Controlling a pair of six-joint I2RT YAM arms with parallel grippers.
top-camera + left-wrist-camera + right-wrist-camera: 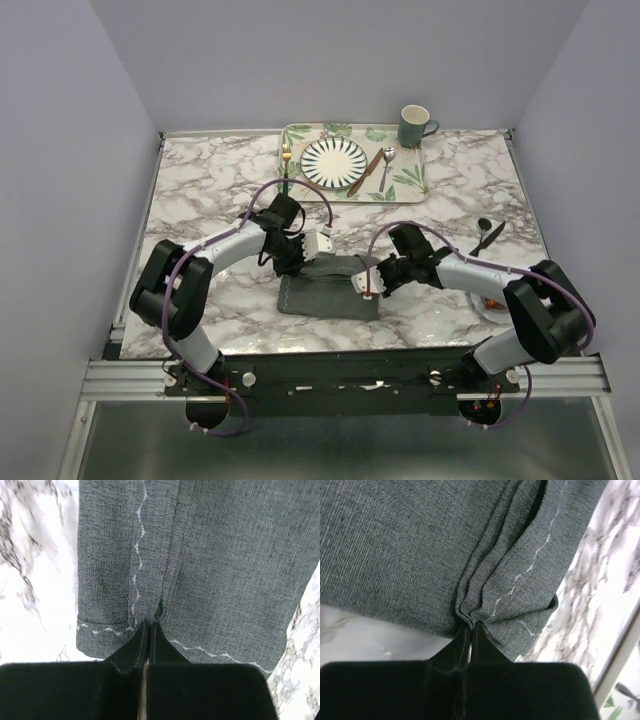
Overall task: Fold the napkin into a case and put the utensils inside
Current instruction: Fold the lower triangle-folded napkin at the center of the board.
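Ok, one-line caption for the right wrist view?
Right gripper, jaws shut on bunched folds of the dark grey napkin on the marble table.

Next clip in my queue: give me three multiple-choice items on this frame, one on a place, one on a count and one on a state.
1. Where is the fork?
A. On the tray, left of the plate.
B. Inside the napkin.
C. In the right end effector.

2. How many utensils lie on the tray to the right of the plate?
A. One.
B. Two.
C. Three.

3. What is the left end effector doing?
A. Hanging open above the napkin.
B. Shut on the napkin's edge.
C. Holding the plate.

Answers:
1 A, the gold fork lies beside the plate's left rim.
2 B, the knife and the spoon lie there.
3 B, its wrist view shows the fingertips closed with the hem pinched between them.
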